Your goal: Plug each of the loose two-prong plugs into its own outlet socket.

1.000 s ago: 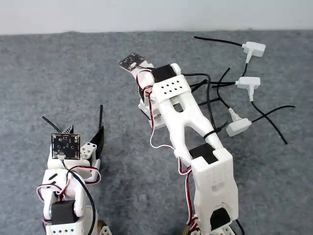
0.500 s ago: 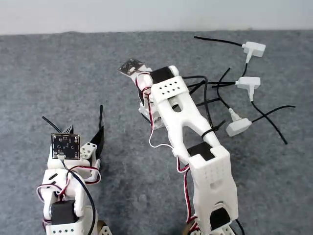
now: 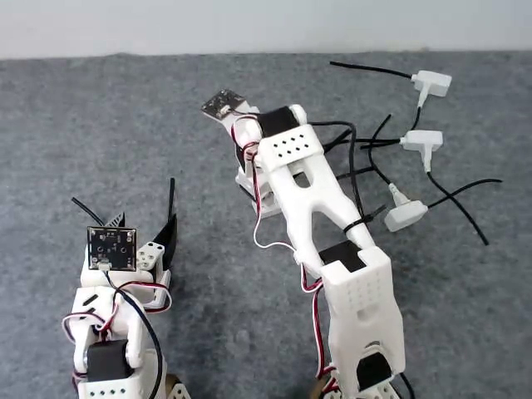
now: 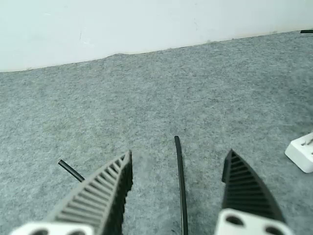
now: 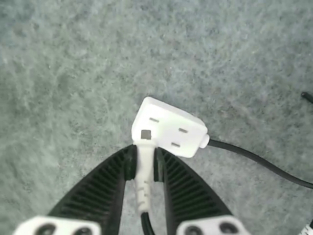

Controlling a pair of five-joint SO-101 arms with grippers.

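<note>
My right gripper (image 5: pixel 144 151) is shut on a white two-prong plug (image 5: pixel 144 169), whose nose meets the edge of a white outlet socket (image 5: pixel 171 128) lying on the grey carpet. A black cable (image 5: pixel 254 157) leaves the socket's side. In the high view the right arm (image 3: pixel 291 158) reaches over the middle of the table and covers that spot. My left gripper (image 4: pixel 179 155) stands open low over the carpet, with a black cable (image 4: pixel 181 191) lying between its fingers, untouched. In the high view the left gripper (image 3: pixel 143 229) is at the near left.
Three white plug pieces (image 3: pixel 431 81) (image 3: pixel 422 140) (image 3: pixel 405 214) with tangled black cables lie at the far right. A white piece (image 4: pixel 302 154) sits off to one side of the left gripper. A loose cable end (image 4: pixel 71 170) lies by its other finger. A pale wall backs the table.
The right arm's wrist dipped slightly half a second ago and is back where it was. The left arm has not moved.
</note>
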